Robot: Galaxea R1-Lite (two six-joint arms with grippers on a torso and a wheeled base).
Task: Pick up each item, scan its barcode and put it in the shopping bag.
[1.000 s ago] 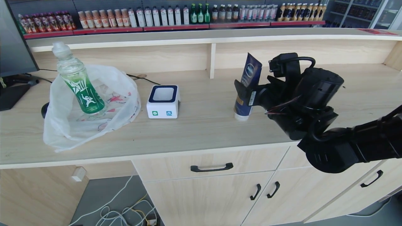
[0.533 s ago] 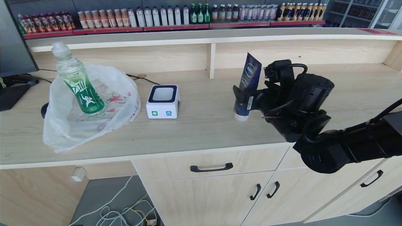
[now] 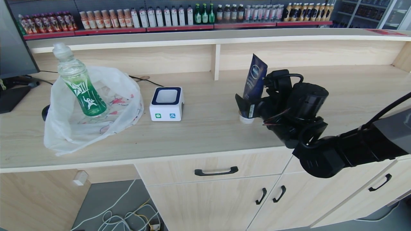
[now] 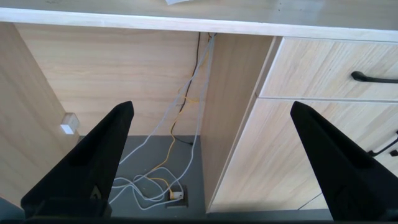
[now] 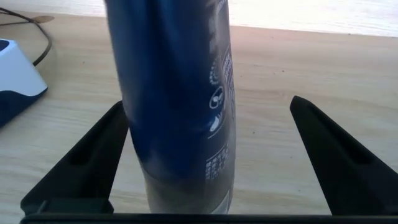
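While the right claw (image 3: 246,105) stood open, its two black fingers spread wide on either side of the dark blue plastic squeeze tube (image 3: 255,75), nothing was gripped yet. The tube stood upright on its white cap on the pale wooden tabletop (image 3: 208,131). In the right wrist view it sat nearer one finger than the other, and whether it touched that finger could not be told.

The grasp looked best done by centring the tube first, since a push from one side could topple something balanced on so small a cap. A gentle squeeze on the lower body should suit the soft wall, followed by a straight lift.

Well to the left sat the white box scanner with a dark blue-rimmed window (image 3: 167,103). Beyond it lay the translucent white plastic shopping bag (image 3: 128,96), with a green-labelled clear bottle (image 3: 80,85) standing in it.

The left claw (image 4: 211,107) hung open in front of the tabletop edge.
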